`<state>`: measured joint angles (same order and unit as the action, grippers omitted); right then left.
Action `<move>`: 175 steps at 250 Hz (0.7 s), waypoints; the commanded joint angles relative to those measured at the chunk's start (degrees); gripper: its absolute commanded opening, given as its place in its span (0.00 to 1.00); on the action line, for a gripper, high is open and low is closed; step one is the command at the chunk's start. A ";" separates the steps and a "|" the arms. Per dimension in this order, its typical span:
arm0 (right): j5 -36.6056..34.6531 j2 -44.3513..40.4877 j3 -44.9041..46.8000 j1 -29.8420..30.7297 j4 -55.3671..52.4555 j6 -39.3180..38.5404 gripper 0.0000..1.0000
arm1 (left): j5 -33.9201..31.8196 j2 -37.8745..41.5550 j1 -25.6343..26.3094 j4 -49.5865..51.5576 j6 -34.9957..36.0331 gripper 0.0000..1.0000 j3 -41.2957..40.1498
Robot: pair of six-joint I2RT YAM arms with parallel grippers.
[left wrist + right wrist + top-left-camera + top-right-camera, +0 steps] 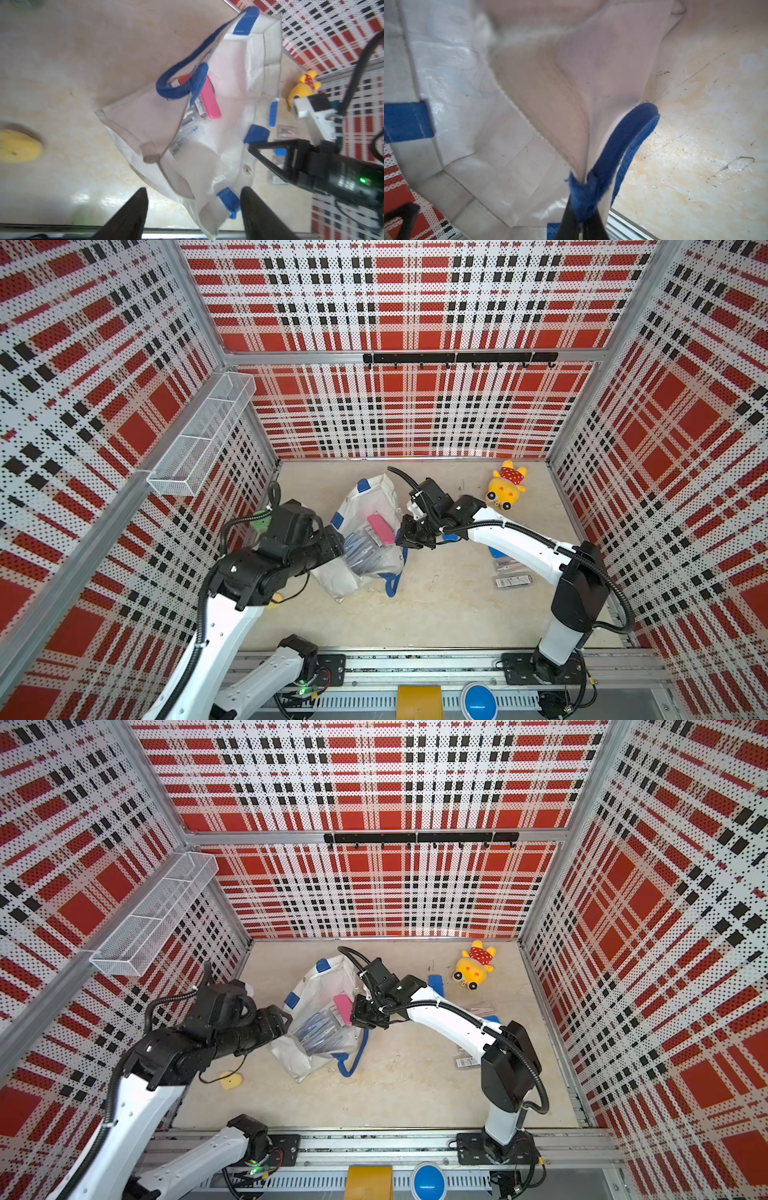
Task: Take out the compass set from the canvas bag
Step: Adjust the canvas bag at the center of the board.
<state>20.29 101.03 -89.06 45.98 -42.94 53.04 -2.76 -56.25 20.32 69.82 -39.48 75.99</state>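
The canvas bag [374, 499] lies slumped near the middle of the counter [436, 614], between the two arms. Its long axis runs roughly from the back wall toward the front rail, and its mouth gapes upward. The cloth is off-white and coarsely woven, with stitched hems and a glossy, crinkled lining. Royal-blue tabs mark where the fuzzy blue loop handle [623, 135] joins the rim.

A clear plastic pack of thin bluish tools lies in the open mouth and looks like the compass set [363, 549]. It is flat and oblong, and its long axis slants across the opening. Which end faces which way cannot be told. A smooth pink case [381, 529] with rounded corners rests against it on the far side, also slanted.

The right pincer [581, 205] is closed on the canvas bag: its black fingers pinch the base of the handle at the rim. The canvas rises to that point in a taut fold.

The left pincer [194, 188] holds nothing and its jaws stand wide apart. The bag's near edge and one blue tab show between them.

A yellow plush toy [507, 489] sits by the back wall, well apart from the bag. Several clear packets [513, 580] lie on the scuffed beige counter beneath the right arm.
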 commanded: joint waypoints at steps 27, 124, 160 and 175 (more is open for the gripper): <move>3.07 0.62 -0.67 -1.52 -0.52 -3.79 0.00 | 2.76 -14.69 -6.89 1.51 17.08 0.75 5.93; 6.18 0.51 1.17 -3.79 -0.31 -5.72 0.00 | 7.80 -31.40 -5.97 0.54 26.25 0.73 13.09; 6.27 0.54 1.21 -4.01 0.80 -5.90 0.00 | 7.95 -34.41 -3.90 1.07 27.09 0.49 15.84; 6.20 0.34 1.12 -4.29 1.66 -5.69 0.00 | 7.50 -35.37 -3.40 1.62 27.09 0.38 17.98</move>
<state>26.52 101.30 -88.16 42.28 -44.51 48.21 4.19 -90.45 15.46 70.35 -14.59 89.65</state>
